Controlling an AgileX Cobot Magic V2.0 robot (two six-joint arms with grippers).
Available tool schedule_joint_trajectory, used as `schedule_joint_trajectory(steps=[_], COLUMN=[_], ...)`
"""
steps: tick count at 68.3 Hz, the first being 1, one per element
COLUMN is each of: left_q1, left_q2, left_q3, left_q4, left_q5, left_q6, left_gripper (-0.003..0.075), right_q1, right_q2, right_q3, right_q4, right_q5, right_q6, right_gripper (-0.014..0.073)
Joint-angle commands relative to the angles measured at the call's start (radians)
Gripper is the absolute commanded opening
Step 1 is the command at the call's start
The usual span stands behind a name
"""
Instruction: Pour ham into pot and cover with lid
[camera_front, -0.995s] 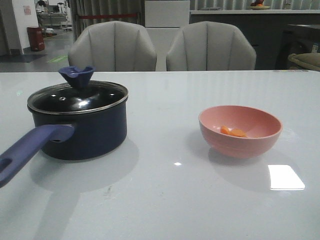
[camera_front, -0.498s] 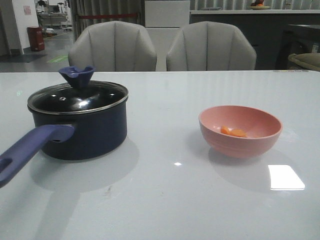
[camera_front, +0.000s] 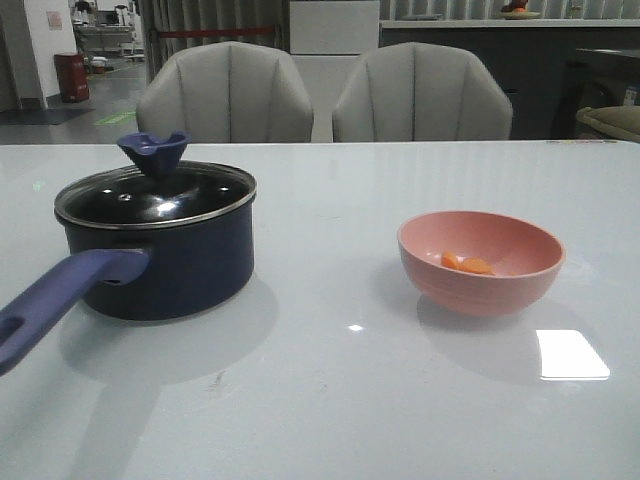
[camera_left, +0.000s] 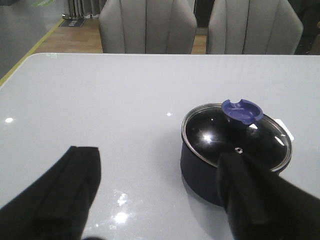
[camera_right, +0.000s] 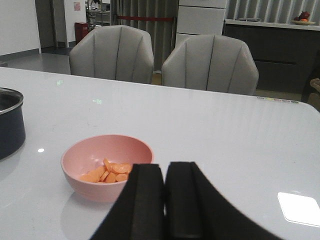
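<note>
The right gripper (camera_right: 164, 200) hangs with fingers pressed together, empty; the left gripper (camera_left: 160, 192) is spread wide. Beyond, ham (camera_front: 467, 264) lies in the pink bowl (camera_front: 481, 262); the lid (camera_front: 155, 193) covers the pot (camera_front: 160, 260)

my left gripper (camera_left: 155, 192): two matte black fingers, broad flat slabs with squared tips and a raised ridge along the inner edge | my right gripper (camera_right: 164, 192): same matte black, two smooth rounded-top fingers widening toward the base | no cables, screws or markings visible on either | arms out of view
</note>
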Motion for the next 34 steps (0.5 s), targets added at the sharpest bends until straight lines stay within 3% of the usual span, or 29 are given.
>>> schedule_joint_trajectory(steps=[1,21,34], left_q1=[-0.001,-0.001,-0.001], left_q2=[0.052,0.338,0.520], left_q3=[-0.100,-0.366,-0.511], left_q4=[-0.017,-0.017,-0.017], left_q5=[-0.008,0.246,0.328], left_q6=[-0.002,-0.002,-0.002], left_gripper=[0.0552,0.0556,0.0557], right_q1=[0.001,0.001,0.001], right_q2=[-0.020,-0.020,-0.020], right_q3=[-0.005,-0.005,-0.005], right_q4=[-0.009,-0.009,-0.009], right_q5=[-0.084,-0.084,-0.084], right_q6=[0.000,0.000,0.000], right_gripper=[0.0153,0.0153,0.0153])
